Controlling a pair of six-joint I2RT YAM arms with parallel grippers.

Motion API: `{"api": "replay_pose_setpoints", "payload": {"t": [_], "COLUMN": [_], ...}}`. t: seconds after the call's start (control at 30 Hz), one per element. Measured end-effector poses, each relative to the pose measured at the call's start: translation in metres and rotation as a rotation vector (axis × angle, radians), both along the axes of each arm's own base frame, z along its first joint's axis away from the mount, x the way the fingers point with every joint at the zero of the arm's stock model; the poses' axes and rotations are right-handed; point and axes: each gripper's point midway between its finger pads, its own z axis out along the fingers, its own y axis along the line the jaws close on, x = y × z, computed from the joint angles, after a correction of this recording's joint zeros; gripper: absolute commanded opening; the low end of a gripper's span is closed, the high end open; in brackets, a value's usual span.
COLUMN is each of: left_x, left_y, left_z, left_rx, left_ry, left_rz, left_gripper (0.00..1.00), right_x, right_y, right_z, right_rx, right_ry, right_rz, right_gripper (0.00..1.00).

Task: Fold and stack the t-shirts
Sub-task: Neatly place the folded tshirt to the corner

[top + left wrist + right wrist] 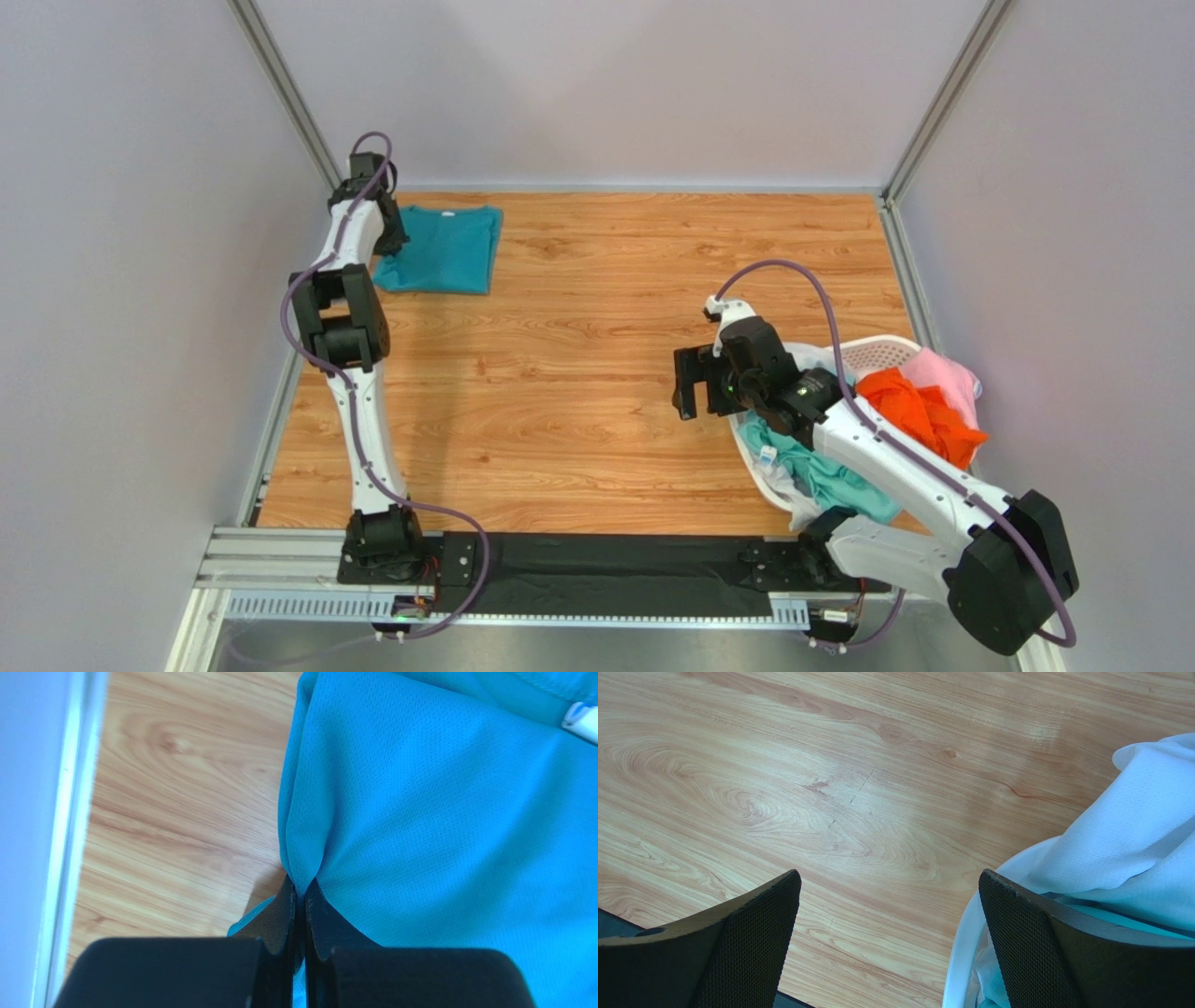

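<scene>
A pinch of cloth at the left edge of the folded teal-blue t-shirt (446, 249) (435, 812) is clamped between the closed jaws of the left gripper (386, 231) (302, 896), at the far left corner of the table (589, 322). The right gripper (694, 381) (889, 882) is held wide open and empty over bare wood, just beside the white laundry basket (898, 342) (959, 966). In the basket a mint green t-shirt (828, 476), an orange t-shirt (919, 413) and a pink t-shirt (947, 371) are heaped.

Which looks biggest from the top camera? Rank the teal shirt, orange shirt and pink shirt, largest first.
Teal shirt, folded flat.
Orange shirt, bunched in the basket; nearly as big.
Pink shirt, only a small patch shows.
</scene>
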Motion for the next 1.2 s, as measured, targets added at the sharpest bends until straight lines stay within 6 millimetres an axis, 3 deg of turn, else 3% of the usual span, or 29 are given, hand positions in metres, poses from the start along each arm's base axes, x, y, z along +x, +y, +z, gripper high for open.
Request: {"api": "replay_pose_setpoints", "payload": {"t": [0.3, 0.43, 0.5, 0.57, 0.6, 0.63, 0.67, 0.73, 0.93, 1.2], "left_x": [0.015, 0.015, 0.015, 0.014, 0.014, 0.014, 0.014, 0.015, 0.018, 0.013], "left_y": [0.023, 0.026, 0.029, 0.033, 0.035, 0.036, 0.037, 0.037, 0.028, -0.012], "left_z": [0.025, 0.027, 0.028, 0.029, 0.030, 0.030, 0.031, 0.031, 0.030, 0.041], "left_rx": [0.053, 0.092, 0.111, 0.133, 0.140, 0.145, 0.152, 0.147, 0.089, 0.002], "left_ry": [-0.074, -0.071, -0.070, -0.067, -0.068, -0.069, -0.069, -0.075, -0.098, -0.129], "left_rz": [0.028, 0.034, 0.040, 0.050, 0.055, 0.056, 0.054, 0.061, 0.066, 0.027], "left_gripper": [0.01, 0.12, 0.25, 0.46, 0.58, 0.81, 0.90, 1.00, 1.00, 1.00], "right_x": [0.004, 0.007, 0.008, 0.008, 0.008, 0.007, 0.008, 0.007, 0.007, 0.007], "right_y": [-0.003, -0.002, -0.002, -0.002, -0.002, -0.002, -0.002, -0.002, -0.002, -0.001], "right_z": [-0.001, -0.003, -0.004, -0.004, -0.004, -0.004, -0.004, -0.004, -0.004, -0.004], "right_rx": [-0.030, -0.042, -0.045, -0.045, -0.044, -0.044, -0.044, -0.045, -0.044, -0.042], "right_ry": [0.011, 0.022, 0.026, 0.027, 0.028, 0.028, 0.028, 0.028, 0.028, 0.029], "right_rz": [-0.019, -0.022, -0.025, -0.027, -0.029, -0.029, -0.030, -0.031, -0.031, -0.027], "right_gripper": [1.00, 1.00, 1.00, 1.00, 1.00, 1.00, 1.00, 1.00, 1.00, 1.00]}}
